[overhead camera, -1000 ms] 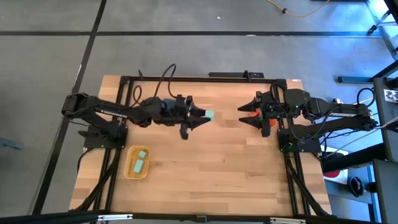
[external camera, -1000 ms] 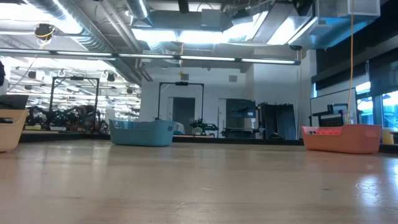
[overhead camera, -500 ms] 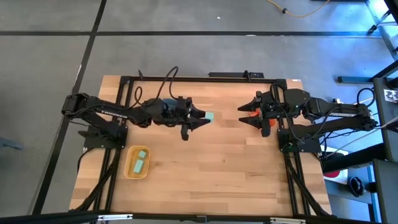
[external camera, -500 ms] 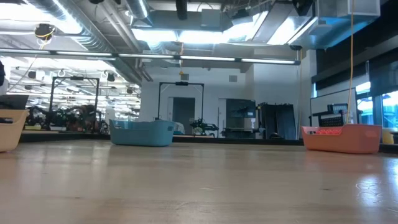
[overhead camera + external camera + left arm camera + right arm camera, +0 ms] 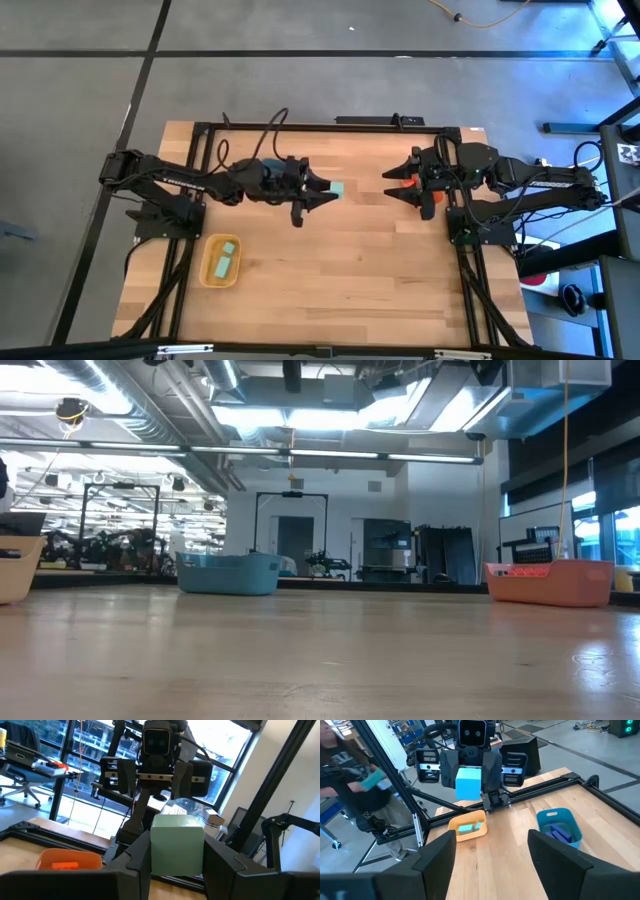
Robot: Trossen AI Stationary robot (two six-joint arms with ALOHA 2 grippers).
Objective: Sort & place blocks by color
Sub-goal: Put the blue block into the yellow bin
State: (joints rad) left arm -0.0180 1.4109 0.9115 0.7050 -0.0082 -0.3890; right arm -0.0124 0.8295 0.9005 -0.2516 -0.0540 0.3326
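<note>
My left gripper [image 5: 325, 190] hovers over the table's middle, left of centre, shut on a mint-green block [image 5: 177, 845]. The same block shows from across the table in the right wrist view [image 5: 469, 782]. My right gripper [image 5: 392, 187] hangs open and empty above the orange tub [image 5: 70, 859], which holds an orange-red block [image 5: 65, 865]. The yellow tub [image 5: 222, 260] at the near left holds mint-green blocks [image 5: 225, 258]. The blue tub [image 5: 560, 826] holds purple blocks [image 5: 561, 834]. The left arm mostly hides the blue tub in the high view. My left gripper pinches the mint-green block by two opposite side faces [image 5: 154, 851], one finger on each. The fingers come in about level, pointing toward the table's right side. The block sits square between them, lifted clear of the table.
Bare wood lies between the two grippers and across the table's near half [image 5: 350, 270]. Black frame rails [image 5: 320, 125] run along the table's edges. A person [image 5: 350, 785] stands beyond the table's left side.
</note>
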